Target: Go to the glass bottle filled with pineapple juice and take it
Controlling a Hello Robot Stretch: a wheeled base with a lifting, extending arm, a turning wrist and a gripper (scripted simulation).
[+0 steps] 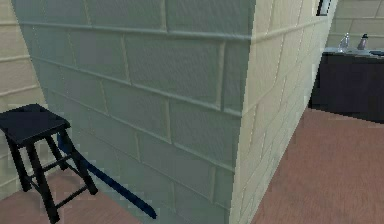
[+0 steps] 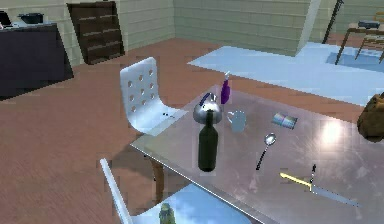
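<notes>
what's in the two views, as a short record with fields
forward view: pale block wall corner; black square-topped stool at lower left; dark counter at far right
table: shiny grey metal tabletop
on table: tall dark bottle; small purple bottle; pale blue mug; silver spoon
seating: white perforated chair beside the table
juice bottle: cannot tell which bottle it is

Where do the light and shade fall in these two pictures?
Forward view: the pale block wall has its left face in shade and its right face brighter. Arm side view: the grey metal tabletop carries a soft sheen.
</notes>
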